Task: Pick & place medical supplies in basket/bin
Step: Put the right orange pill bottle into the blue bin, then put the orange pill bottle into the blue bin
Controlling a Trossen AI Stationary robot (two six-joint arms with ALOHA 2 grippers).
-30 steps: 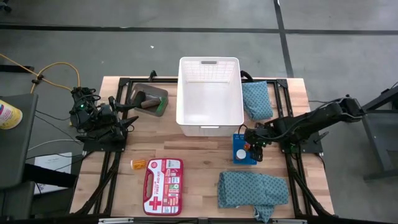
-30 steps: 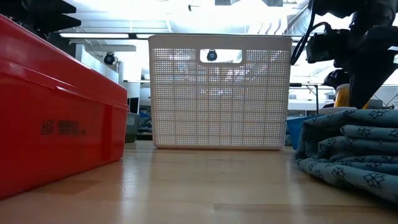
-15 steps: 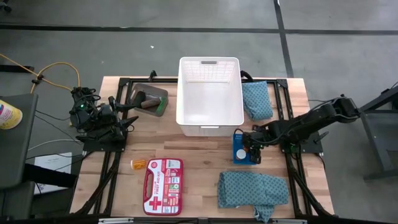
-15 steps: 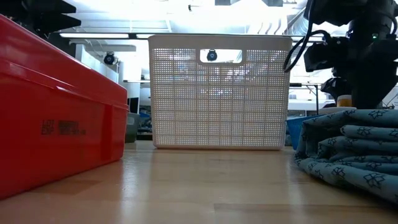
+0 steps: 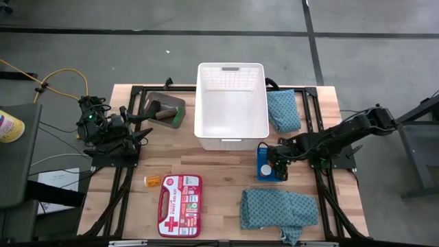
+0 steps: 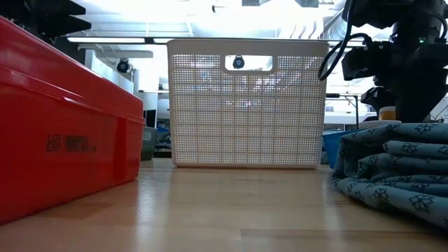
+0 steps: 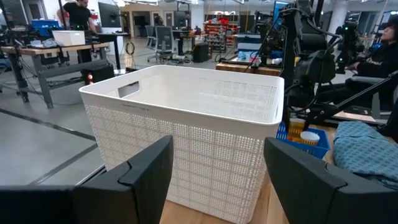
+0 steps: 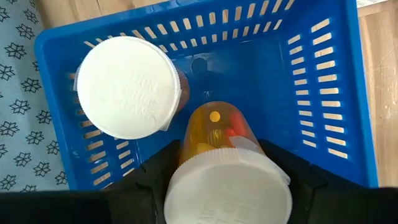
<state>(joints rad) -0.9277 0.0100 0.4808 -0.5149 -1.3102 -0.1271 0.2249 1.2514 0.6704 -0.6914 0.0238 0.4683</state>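
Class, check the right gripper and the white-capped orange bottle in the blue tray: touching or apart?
Touching. The right wrist view shows the right gripper with both fingers pressed against the orange bottle cap's sides.

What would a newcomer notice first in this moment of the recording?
The big white basket at the table's middle draws the eye first, with nothing visible in it from above. Just right of it, the right pincer is down in a small blue tray, closed on an orange pill bottle beside a second white-capped bottle. A red first-aid kit lies near the front edge.
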